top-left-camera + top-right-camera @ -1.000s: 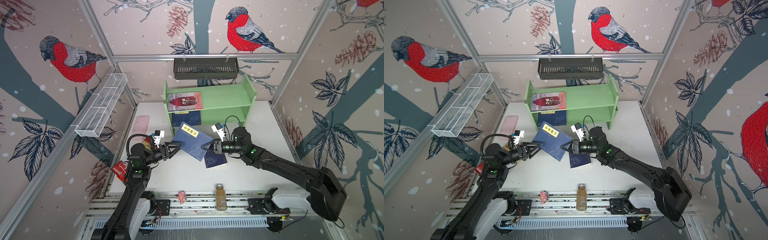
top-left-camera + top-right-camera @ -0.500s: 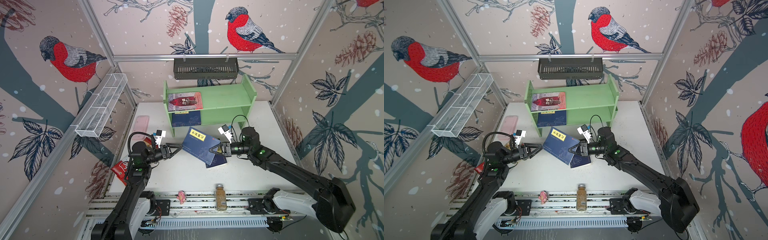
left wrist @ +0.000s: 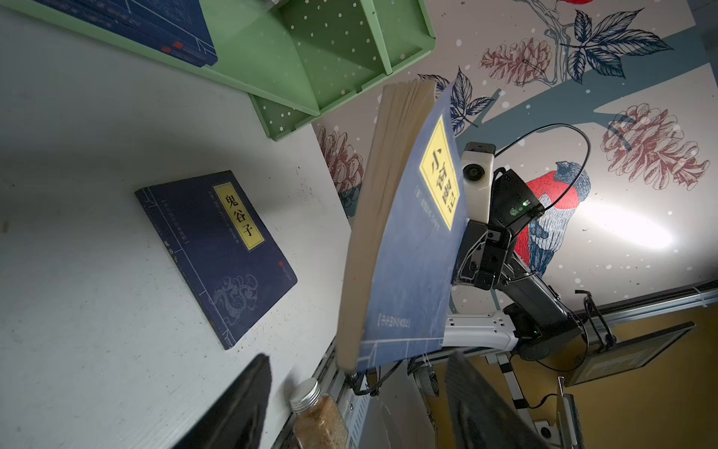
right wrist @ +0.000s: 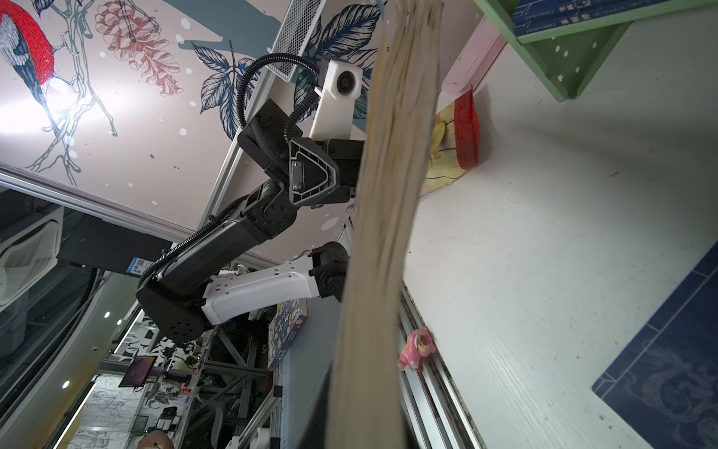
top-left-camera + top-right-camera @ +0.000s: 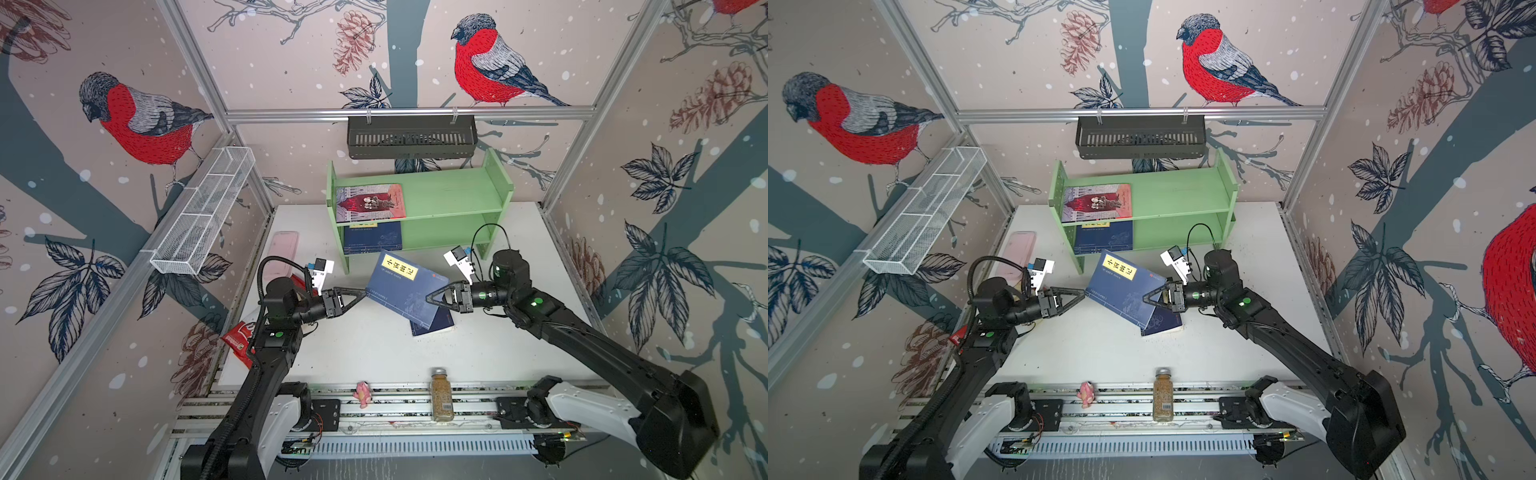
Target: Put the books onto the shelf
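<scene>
Your right pincer [image 5: 431, 297] is clamped on the right edge of 1 navy book [image 5: 401, 286] and holds it tilted in the air above the middle of the surface [image 5: 365, 357], in front of the shelf [image 5: 451, 199] that stands at the back edge. Your left pincer [image 5: 362, 294] is spread wide and holds nothing. Its tips are at the book's opposite edge, and the left wrist view shows that edge just ahead of the spread jaws. The right grip is thin and on 1 side only, so the pages may sag or fan, and the book may slip down onto the other navy book [image 5: 436, 326] lying beneath it. If the left jaws close off the edge, they could push the book out of the right grip. The shelf's near side panel is close, so a swing may clip it.
</scene>
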`<state>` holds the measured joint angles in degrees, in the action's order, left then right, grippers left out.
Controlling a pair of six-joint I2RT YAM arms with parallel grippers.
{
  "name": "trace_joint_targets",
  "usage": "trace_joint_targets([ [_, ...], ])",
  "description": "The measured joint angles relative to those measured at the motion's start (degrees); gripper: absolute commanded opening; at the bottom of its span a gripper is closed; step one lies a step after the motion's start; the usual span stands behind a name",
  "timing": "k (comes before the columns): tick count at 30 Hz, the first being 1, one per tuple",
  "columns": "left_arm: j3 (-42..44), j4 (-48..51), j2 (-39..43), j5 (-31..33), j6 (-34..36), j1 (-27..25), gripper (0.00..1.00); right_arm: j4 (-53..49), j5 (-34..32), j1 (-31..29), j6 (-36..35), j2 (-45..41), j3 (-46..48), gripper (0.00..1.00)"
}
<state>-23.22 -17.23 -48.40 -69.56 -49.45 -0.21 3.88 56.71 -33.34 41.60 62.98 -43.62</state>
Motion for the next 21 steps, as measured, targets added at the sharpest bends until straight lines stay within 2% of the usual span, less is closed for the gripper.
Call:
trace_joint_targets([
  [13, 1.9, -12.4, -4.7, -3.9, -9.7, -0.3, 0.73, -0.8, 2.9, -0.7, -0.7, 1.7, -0.3, 0.02],
  [18, 2.4, -18.7, -6.4, -4.6, -14.8, -1.5, 0.7, -1.1, 4.1, -1.9, -1.7, 3.9, -1.7, 0.02],
  [21, 2.4, -23.0, -6.6, -5.7, -17.5, -2.5, 0.62, -1.3, 4.7, -2.0, -2.5, 5.1, -2.1, 0.03],
])
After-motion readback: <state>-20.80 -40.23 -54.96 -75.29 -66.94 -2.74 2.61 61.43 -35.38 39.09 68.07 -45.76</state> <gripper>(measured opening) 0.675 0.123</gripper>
